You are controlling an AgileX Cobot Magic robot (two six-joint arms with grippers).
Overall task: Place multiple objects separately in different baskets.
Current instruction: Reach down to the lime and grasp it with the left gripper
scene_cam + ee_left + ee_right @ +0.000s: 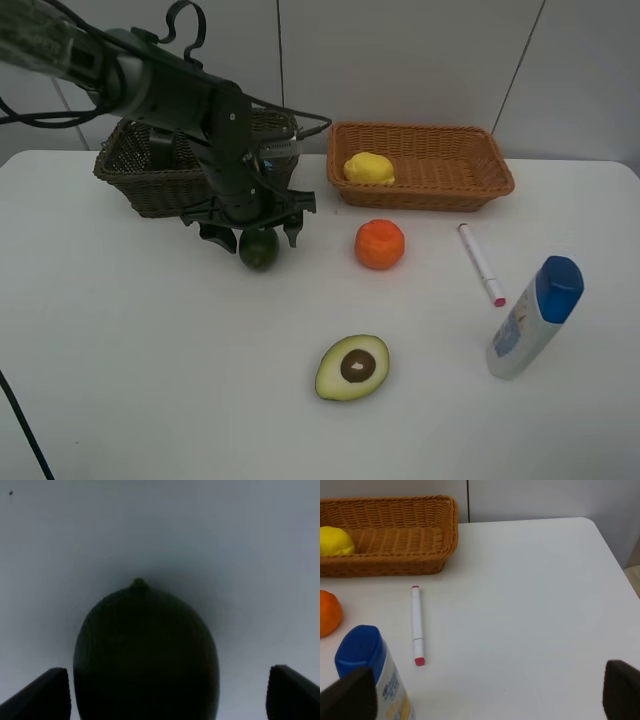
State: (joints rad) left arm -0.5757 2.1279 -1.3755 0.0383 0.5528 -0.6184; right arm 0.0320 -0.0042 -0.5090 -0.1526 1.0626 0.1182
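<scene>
White tabletop (150,350): left gripper (257,238), jaws spread wide, straddles dark-green lime (258,252); deep dark-brown wicker basket (140,190) lies at eleven o'clock.

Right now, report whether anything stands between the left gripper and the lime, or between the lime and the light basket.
Nothing visible. The left gripper is open around the lime. No object lies between the lime and the light basket; the orange sits beside that path, and the lemon occupies the basket's nearer end.
</scene>
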